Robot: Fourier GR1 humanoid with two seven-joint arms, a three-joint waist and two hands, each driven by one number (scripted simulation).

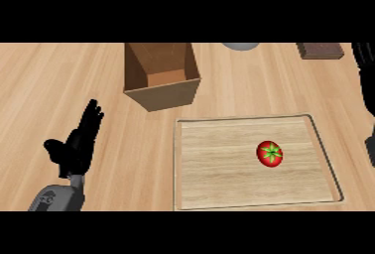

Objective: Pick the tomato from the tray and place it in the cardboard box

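Note:
A red tomato (270,153) with a green stem star lies right of centre on the shallow wooden tray (219,193) at the lower right. An open cardboard box (164,93) stands upright just beyond the tray's left corner, its inside bare. My left hand (75,146) rests open, fingers up, on the left side of the counter, well apart from tray and box. At the right edge, a black strip of my right hand (365,79) shows, mostly cut off by the frame, to the right of the tray and away from the tomato.
A grey rounded object (240,45) peeks in at the top edge, right of the box. A dark brown block (320,50) lies at the top right. Bare wooden counter (44,84) spreads left of the box and tray.

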